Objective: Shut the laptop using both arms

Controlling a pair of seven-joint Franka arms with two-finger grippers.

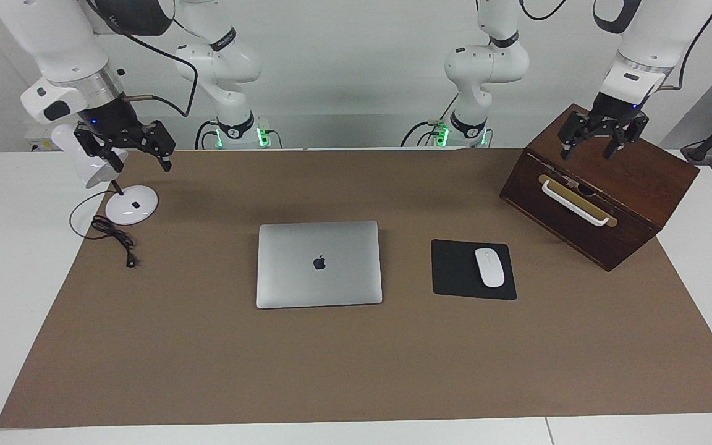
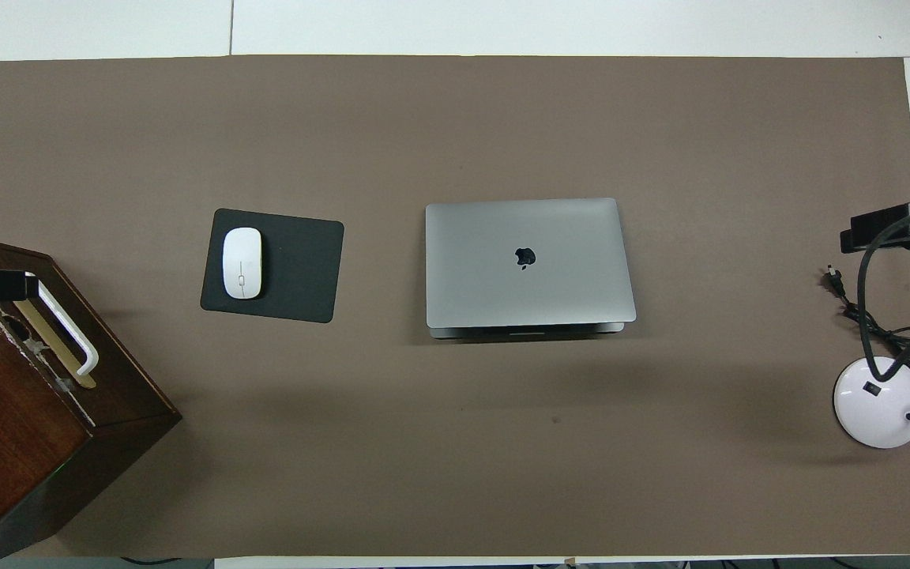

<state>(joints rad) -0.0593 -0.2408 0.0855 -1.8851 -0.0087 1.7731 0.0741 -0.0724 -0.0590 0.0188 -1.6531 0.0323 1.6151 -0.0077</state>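
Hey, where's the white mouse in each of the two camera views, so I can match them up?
Facing view: the white mouse lies on the black mouse pad, right of picture centre, between the laptop and the wooden box.
Overhead view: the mouse is left of centre, on the pad.
Shared landmark: the laptop, lid partly open, apple logo on top.

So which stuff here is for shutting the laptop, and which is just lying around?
For the job:
- laptop, lid still partly open
- left hand, over the wooden box
- right hand, over the lamp

Just lying about:
- wooden box
- white mouse
- black mouse pad
- white desk lamp
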